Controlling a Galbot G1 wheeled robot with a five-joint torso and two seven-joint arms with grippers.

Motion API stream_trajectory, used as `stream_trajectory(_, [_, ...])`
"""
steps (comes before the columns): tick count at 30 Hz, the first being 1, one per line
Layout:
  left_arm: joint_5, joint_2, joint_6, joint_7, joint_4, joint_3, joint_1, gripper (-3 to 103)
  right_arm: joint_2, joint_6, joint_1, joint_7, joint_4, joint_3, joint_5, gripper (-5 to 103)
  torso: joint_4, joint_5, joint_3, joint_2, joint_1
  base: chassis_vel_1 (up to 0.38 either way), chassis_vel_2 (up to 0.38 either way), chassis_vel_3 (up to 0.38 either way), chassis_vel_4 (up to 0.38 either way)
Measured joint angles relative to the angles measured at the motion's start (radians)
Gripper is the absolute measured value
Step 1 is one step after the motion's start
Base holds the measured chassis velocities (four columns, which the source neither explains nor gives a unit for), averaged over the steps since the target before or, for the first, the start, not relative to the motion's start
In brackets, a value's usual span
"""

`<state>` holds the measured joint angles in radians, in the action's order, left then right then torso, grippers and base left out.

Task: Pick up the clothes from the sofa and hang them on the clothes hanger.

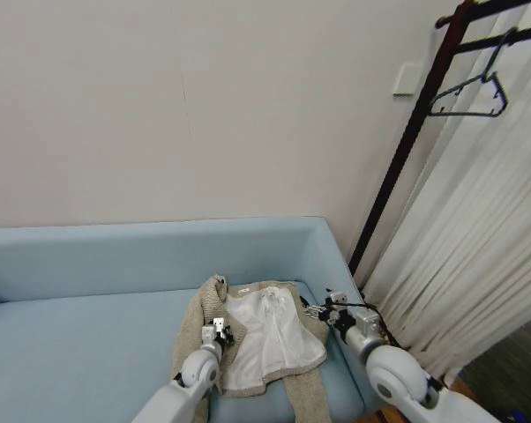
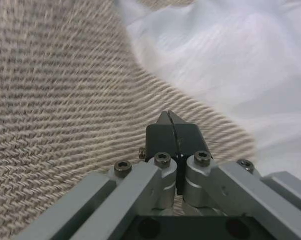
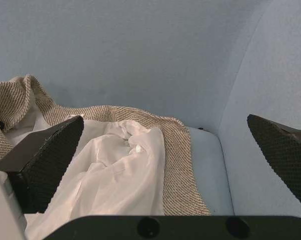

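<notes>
The beige tweed jacket with white lining (image 1: 257, 339) is spread on the pale-blue fabric sofa (image 1: 89, 291) at lower centre, with the left gripper (image 1: 218, 330) closed against its weave and the right gripper (image 1: 323, 307) held open beside it; if too little cloth is pinched, the jacket could be dropped.

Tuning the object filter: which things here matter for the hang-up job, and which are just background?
Job:
jacket
sofa
hanger
rack
left gripper, jaws shut, at the jacket
right gripper, jaws open, beside it

Background:
curtain
wall plate
</notes>
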<state>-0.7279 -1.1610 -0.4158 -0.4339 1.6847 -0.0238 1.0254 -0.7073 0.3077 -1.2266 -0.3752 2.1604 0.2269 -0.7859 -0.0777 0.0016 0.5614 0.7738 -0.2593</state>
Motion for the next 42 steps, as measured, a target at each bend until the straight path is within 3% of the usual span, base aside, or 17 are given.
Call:
stream_trajectory(3, [0.021,0.013,-0.001,-0.002,0.038,-0.016,0.012,-3,0.0,0.0,0.002,0.0,-0.001,-0.002,0.0,100,0.0,-0.0001,0.0,0.0,0.0,0.0,0.0,0.0,0.0])
stream_trajectory(6, [0.041,0.016,-0.005,0.0,0.044,-0.026,0.013,4,0.0,0.0,0.005,0.0,-0.001,-0.007,0.0,100,-0.0002,0.0,0.0,0.0,0.0,0.0,0.0,0.0,0.0])
stream_trajectory(8, [0.056,0.014,-0.016,0.023,0.029,-0.033,0.004,15,0.0,0.004,0.011,-0.002,-0.005,-0.01,0.0,100,-0.0002,-0.0001,0.0,0.0,0.0,0.0,0.0,0.0,0.0])
stream_trajectory(12, [0.066,0.006,-0.025,0.037,0.008,-0.055,-0.014,26,0.001,0.007,0.016,-0.004,-0.016,-0.01,-0.001,100,-0.0002,-0.0001,0.0,0.0,0.0,0.0,0.0,0.0,0.0])
stream_trajectory(14, [0.066,0.0,-0.031,0.037,0.004,-0.064,-0.018,31,0.001,0.007,0.016,-0.004,-0.02,-0.008,-0.002,100,-0.0002,0.0,0.0,0.0,0.0,0.0,0.0,0.0,0.0])
stream_trajectory(15, [0.066,-0.009,-0.037,0.037,0.001,-0.076,-0.021,42,0.002,0.007,0.015,-0.004,-0.025,-0.005,-0.002,100,-0.0002,-0.0001,0.0,0.0,0.0,0.0,0.0,0.0,0.0])
stream_trajectory(17, [0.066,-0.012,-0.04,0.036,-0.001,-0.081,-0.021,42,0.002,0.007,0.015,-0.004,-0.028,-0.003,-0.002,100,-0.0002,-0.0001,0.0,0.0,0.0,0.0,0.0,0.0,0.0])
stream_trajectory(21, [0.066,-0.021,-0.062,0.01,-0.01,-0.096,-0.026,64,0.0,0.007,0.023,0.001,-0.043,-0.002,-0.003,100,-0.0002,-0.0001,0.0,0.0,0.0,0.0,0.0,0.0,0.0])
stream_trajectory(23, [0.066,-0.021,-0.065,0.006,-0.013,-0.096,-0.028,64,-0.002,0.007,0.026,0.003,-0.048,-0.003,-0.003,100,-0.0002,0.0,0.0,0.0,0.0,0.0,0.0,0.0,0.0])
stream_trajectory(27, [0.066,-0.016,-0.077,0.003,-0.021,-0.092,-0.03,85,-0.01,0.007,0.03,0.033,-0.07,-0.005,0.013,100,-0.0001,0.0,0.0,0.0,0.0,0.0,0.0,0.0,0.0])
stream_trajectory(29, [0.065,-0.015,-0.079,0.005,-0.024,-0.091,-0.03,85,-0.012,0.006,0.029,0.039,-0.074,-0.006,0.018,100,-0.0001,0.0,0.0,0.0,0.0,0.0,0.0,0.0,0.0])
stream_trajectory(32, [0.071,-0.014,-0.084,0.019,-0.033,-0.09,-0.029,98,-0.015,0.003,0.029,0.042,-0.078,-0.009,0.02,100,-0.0002,-0.0001,0.0,0.0,0.0,0.0,0.0,0.0,0.0])
stream_trajectory(41, [0.09,-0.012,-0.09,0.037,-0.047,-0.086,-0.022,93,-0.012,-0.001,0.024,0.043,-0.08,-0.007,0.022,100,-0.0002,-0.0001,0.0,0.0,0.0,0.0,0.0,0.0,0.0])
stream_trajectory(42, [0.092,-0.012,-0.09,0.039,-0.05,-0.084,-0.022,83,-0.011,-0.002,0.023,0.043,-0.08,-0.007,0.022,100,-0.0001,0.0,0.0,0.0,0.0,0.0,0.0,0.0,0.0])
